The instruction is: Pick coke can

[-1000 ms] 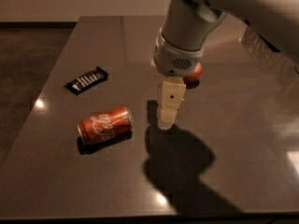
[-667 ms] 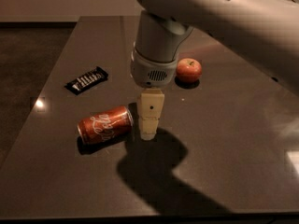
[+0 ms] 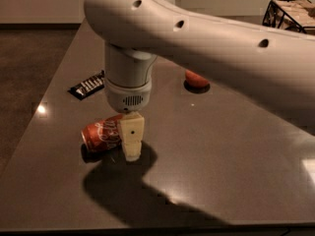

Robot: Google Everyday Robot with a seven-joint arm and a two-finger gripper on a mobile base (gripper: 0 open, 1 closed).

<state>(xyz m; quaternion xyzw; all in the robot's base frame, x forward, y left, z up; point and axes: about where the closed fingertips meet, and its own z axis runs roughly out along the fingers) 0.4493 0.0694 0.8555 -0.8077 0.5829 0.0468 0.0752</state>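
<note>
Fingers (image 3: 132, 140) low over lying coke can (image 3: 101, 134) end; candy bar (image 3: 88, 85), apple (image 3: 196, 78) beyond.

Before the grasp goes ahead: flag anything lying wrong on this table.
The coke can lies on its side, not upright, on the table's left; the gripper hangs low at its right end. Nothing looks spilled.

Hand (image 3: 132, 150) low, left-centre; pointing straight down

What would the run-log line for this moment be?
tool: low, at end of coke can | coke can: on its side on table | grasp: not confirmed
</note>
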